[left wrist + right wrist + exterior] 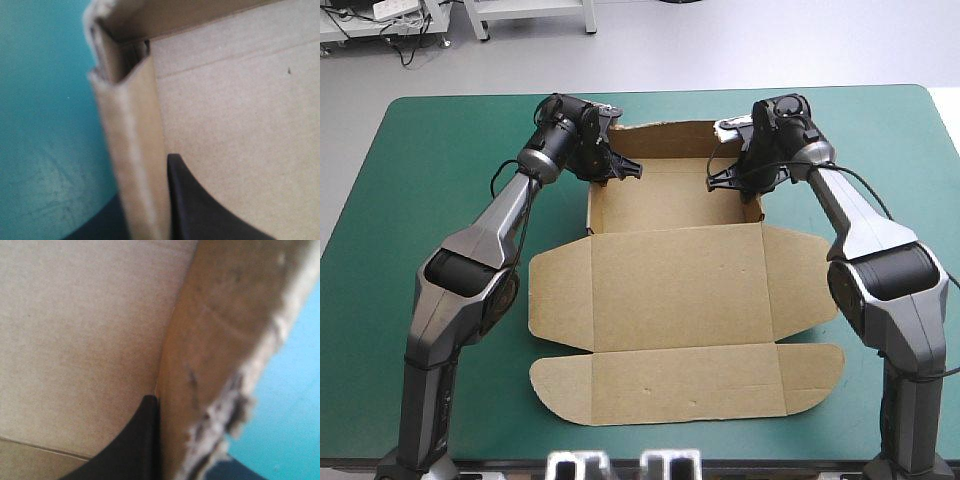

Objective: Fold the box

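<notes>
From above, the box lies mid-table on the teal-green cover. Its far part is raised into a tray and its lid is flat, so the walls look done and the lid apparently not. In the left wrist view the left gripper clamps the left wall. In the right wrist view the right gripper likewise pinches the right wall.

**Brown on teal-green**

The box is plain brown with dark specks, its frayed edge perhaps paler. The table cover is flat teal-green. The fingers are black, the arms grey and black.
</notes>
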{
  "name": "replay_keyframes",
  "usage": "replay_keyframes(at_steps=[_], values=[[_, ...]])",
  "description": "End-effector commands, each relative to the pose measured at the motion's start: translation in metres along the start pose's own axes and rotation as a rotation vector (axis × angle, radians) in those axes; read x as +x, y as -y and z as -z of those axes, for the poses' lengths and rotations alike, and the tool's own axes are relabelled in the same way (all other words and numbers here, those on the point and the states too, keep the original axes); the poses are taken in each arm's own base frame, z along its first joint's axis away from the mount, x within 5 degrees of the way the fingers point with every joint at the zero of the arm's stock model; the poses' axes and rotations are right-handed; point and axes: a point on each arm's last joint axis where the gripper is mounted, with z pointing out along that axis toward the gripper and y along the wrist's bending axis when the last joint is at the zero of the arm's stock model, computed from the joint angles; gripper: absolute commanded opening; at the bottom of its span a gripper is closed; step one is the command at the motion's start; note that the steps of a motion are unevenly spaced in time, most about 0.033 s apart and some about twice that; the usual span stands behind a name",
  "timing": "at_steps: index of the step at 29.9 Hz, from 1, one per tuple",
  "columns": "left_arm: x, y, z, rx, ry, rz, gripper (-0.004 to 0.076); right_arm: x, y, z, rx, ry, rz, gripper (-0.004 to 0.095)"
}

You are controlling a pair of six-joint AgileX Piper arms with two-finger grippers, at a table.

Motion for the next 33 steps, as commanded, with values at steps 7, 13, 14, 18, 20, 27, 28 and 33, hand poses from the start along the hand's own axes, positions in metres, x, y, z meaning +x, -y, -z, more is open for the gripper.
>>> replay_keyframes(at_steps=[7,13,14,18,20,27,28,33], values=[[0.002,0.029,0.043,0.196,0.035,-0.053,0.0509,-0.001,-0.024,0.035,-0.168,0.071,0.06,0.0399],[0.0,0.011,0.064,0.164,0.084,-0.054,0.0587,0.001,-0.021,0.052,-0.138,0.107,0.074,0.0791],[-0.001,0.008,0.069,0.154,0.094,-0.053,0.0587,0.001,-0.021,0.055,-0.13,0.115,0.076,0.0792],[0.001,-0.004,0.099,0.105,0.162,-0.082,0.0587,0.003,-0.013,0.072,-0.12,0.152,0.066,0.0787],[0.002,-0.006,0.117,0.109,0.198,-0.078,0.0587,0.005,-0.01,0.082,-0.128,0.172,0.055,0.0787],[0.009,-0.007,0.154,0.109,0.272,-0.082,0.0587,0.011,-0.012,0.112,-0.2,0.238,0.05,0.0787],[0.009,-0.007,0.155,0.112,0.274,-0.081,0.0587,0.012,-0.013,0.115,-0.217,0.243,0.049,0.0787],[0.014,-0.008,0.172,0.117,0.308,-0.082,0.057,0.017,-0.015,0.133,-0.223,0.287,0.09,0.0785]])
